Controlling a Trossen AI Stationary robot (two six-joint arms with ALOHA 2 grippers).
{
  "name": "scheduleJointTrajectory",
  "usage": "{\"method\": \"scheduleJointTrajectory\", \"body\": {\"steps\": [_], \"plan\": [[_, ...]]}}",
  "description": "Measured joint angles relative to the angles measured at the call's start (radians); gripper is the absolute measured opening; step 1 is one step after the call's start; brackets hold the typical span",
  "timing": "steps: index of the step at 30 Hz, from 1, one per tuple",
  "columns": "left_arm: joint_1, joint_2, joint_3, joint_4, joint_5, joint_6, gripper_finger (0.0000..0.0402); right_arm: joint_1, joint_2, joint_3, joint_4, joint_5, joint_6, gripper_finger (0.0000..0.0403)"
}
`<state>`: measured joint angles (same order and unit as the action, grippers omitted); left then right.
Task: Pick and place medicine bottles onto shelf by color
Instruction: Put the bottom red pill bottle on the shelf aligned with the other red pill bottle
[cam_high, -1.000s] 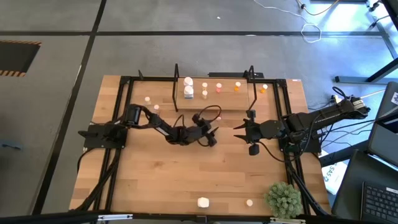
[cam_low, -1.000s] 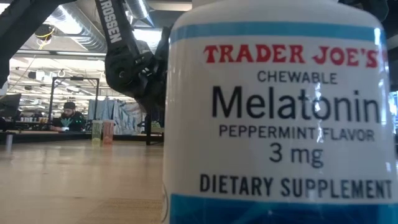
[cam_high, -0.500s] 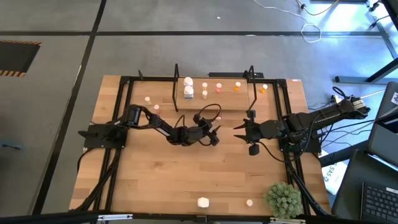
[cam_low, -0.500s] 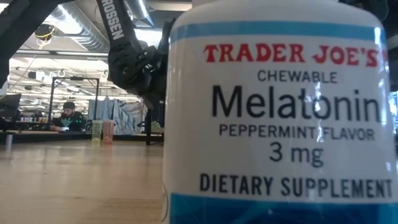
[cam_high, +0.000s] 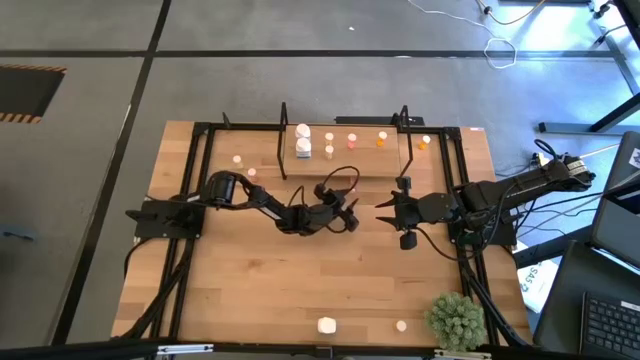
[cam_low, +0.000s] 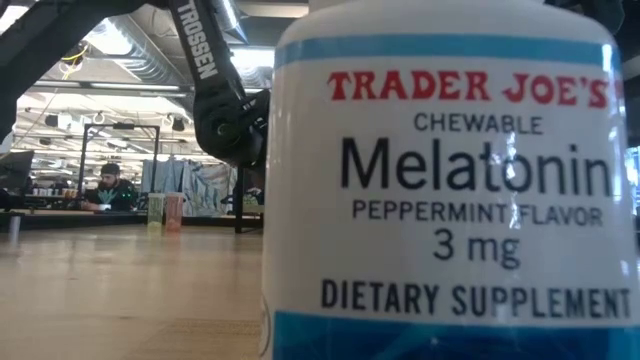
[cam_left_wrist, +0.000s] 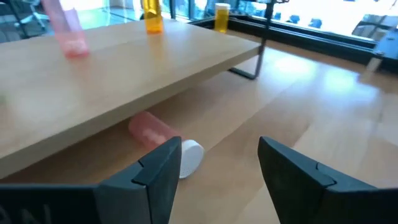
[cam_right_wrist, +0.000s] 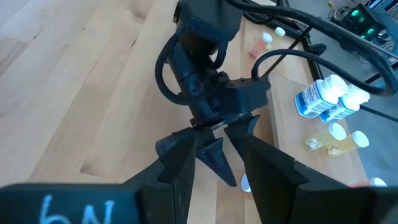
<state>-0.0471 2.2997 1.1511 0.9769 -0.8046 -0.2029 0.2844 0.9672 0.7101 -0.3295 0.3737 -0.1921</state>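
A pink medicine bottle (cam_left_wrist: 154, 132) with a white cap (cam_left_wrist: 190, 155) lies on its side on the table, at the front edge of the shelf (cam_left_wrist: 124, 68). My left gripper (cam_left_wrist: 217, 168) is open and low, just short of this bottle, whose cap shows beside one fingertip. White, pink and orange bottles (cam_high: 329, 140) stand on the shelf (cam_high: 345, 165). My right gripper (cam_high: 383, 210) hangs open over the table, facing the left one, with nothing between its fingers (cam_right_wrist: 267, 165).
A pink bottle and a yellow-green one stand left of the shelf and an orange one (cam_high: 425, 142) to its right. A big white bottle (cam_low: 450, 180) and a small one (cam_high: 401, 325) stand at the near edge, beside a green plant (cam_high: 455, 318). Black frame rails border the table.
My left gripper has moved a little toward the table's right edge and the shelf, with its wrist rolling slightly. Its fingers stay open. My right arm has kept still.
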Motion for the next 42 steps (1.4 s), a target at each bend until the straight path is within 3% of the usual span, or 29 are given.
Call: {"method": "scheduleJointTrajectory", "body": {"steps": [13,25,32,42], "plan": [[-0.014,0.001,0.000,-0.026,-0.059,-0.059,0.0208,0.000,0.000,0.000,0.003,0.000,0.000,0.0135],[-0.005,0.001,0.000,-0.017,-0.053,-0.053,0.0209,0.000,0.000,0.000,0.003,0.000,0.000,0.0135],[-0.002,0.001,0.000,-0.028,-0.050,-0.059,0.0242,0.000,0.000,0.000,0.003,0.000,0.000,0.0135],[0.021,0.000,-0.002,-0.108,0.011,-0.288,0.0255,0.000,0.000,0.000,0.003,0.000,0.000,0.0135]]}}
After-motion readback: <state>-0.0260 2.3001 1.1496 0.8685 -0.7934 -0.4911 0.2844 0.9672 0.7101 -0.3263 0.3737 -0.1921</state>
